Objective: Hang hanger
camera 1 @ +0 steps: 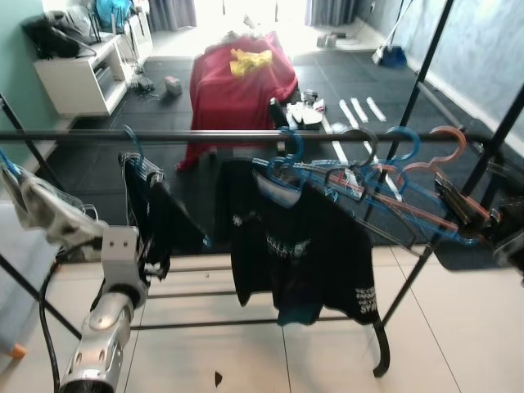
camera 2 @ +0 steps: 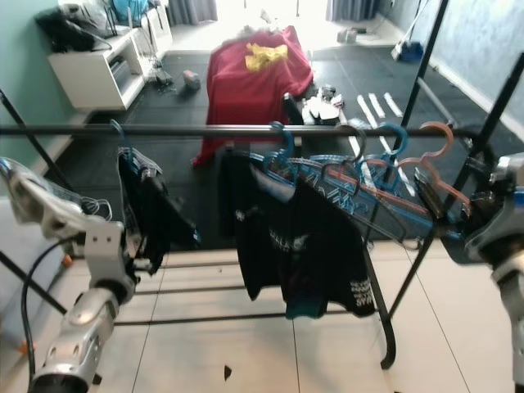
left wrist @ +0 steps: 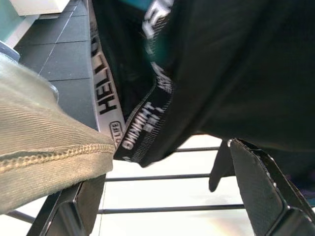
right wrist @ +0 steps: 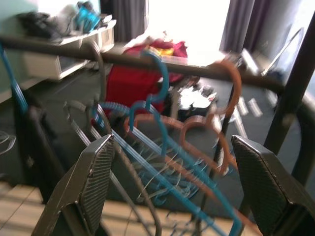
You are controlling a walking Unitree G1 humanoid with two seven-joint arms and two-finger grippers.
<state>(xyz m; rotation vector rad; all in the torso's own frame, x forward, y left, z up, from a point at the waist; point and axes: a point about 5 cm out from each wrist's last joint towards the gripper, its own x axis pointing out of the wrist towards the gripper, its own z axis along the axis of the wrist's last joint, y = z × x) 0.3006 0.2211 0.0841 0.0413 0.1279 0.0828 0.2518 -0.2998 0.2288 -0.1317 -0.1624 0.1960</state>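
Note:
A black rail [camera 1: 205, 135] of a clothes rack runs across in front of me. Blue hangers [camera 1: 292, 147], a black one and an orange hanger [camera 1: 446, 143] hook over its right half, some carrying black garments [camera 1: 303, 246]. My left gripper [left wrist: 165, 167] is raised at the rail's left part, fingers apart, beside a black garment with lettered bands [left wrist: 147, 123]. A pale olive garment [camera 1: 41, 209] on a blue hanger lies against one finger [left wrist: 74, 206]. My right gripper [right wrist: 172, 141] stands open at the rail's right end, facing the bunched hanger hooks, with nothing between its fingers.
Slanted black rack posts [camera 1: 499, 131] rise at the right, and low cross bars [camera 1: 246, 323] run near the floor. Beyond the rack stand a piece of furniture under a red cloth [camera 1: 241, 78] and a white cabinet [camera 1: 82, 74]. Light tiles lie underfoot.

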